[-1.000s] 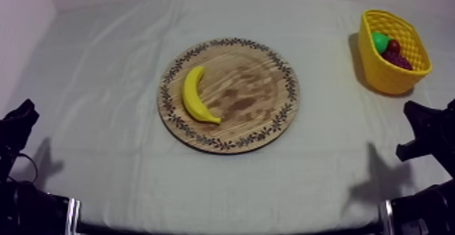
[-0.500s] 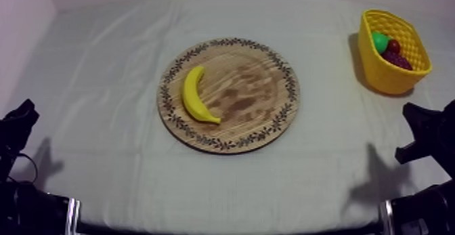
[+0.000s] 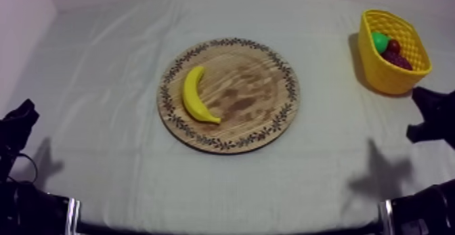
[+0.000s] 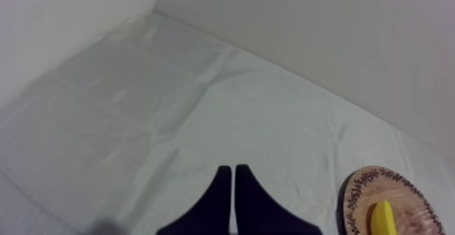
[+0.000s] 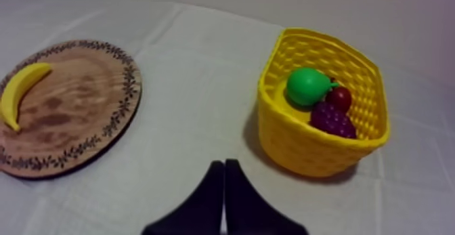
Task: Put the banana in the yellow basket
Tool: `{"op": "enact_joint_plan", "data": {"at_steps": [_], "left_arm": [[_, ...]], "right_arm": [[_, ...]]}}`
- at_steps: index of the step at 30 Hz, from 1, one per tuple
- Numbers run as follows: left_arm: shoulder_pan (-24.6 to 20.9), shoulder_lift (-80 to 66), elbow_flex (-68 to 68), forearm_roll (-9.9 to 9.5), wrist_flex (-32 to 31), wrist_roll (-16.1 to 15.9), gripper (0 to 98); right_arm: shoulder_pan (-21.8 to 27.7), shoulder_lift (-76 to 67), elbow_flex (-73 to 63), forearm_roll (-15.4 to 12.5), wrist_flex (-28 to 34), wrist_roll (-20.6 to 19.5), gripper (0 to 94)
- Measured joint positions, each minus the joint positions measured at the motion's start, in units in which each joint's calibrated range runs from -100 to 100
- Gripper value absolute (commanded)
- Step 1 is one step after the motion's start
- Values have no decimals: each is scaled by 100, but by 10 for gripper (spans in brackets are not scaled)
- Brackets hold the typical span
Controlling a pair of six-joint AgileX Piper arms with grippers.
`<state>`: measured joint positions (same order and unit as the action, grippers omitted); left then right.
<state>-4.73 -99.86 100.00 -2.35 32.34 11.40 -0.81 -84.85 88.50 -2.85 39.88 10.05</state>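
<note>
Right hand (image 5: 224, 164), clenched empty, has shifted off rest, well right of wooden board (image 3: 254, 92); banana (image 3: 194, 95) untouched on it. Left hand (image 4: 233, 171) clenched. Reach likely beginning.

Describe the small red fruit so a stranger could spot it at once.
Start at the yellow lattice-walled basket, standing on the grey-white cloth apart from the round wooden board. Three toy fruits lie inside; the small red fruit sits next to the green pear and the purple bunch of grapes. It alone is red, and the smallest.

Banana (image 4: 383, 220) cut off, wooden board (image 4: 367, 177) clipped
</note>
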Motion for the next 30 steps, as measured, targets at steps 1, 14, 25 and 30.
{"op": "enact_joint_plan", "data": {"at_steps": [1,14,25,30], "left_arm": [[0,0,0,0,0,0,1],[0,0,0,0,0,0,1],[0,0,0,0,0,0,1],[0,0,0,0,0,0,1]], "right_arm": [[19,166,-209,0,103,-45,2],[-2,2776,-3336,-41,1526,-468,2],[-812,5141,-6097,25,2870,-914,2],[-1320,6083,-7025,100,3322,-1147,2]]}}
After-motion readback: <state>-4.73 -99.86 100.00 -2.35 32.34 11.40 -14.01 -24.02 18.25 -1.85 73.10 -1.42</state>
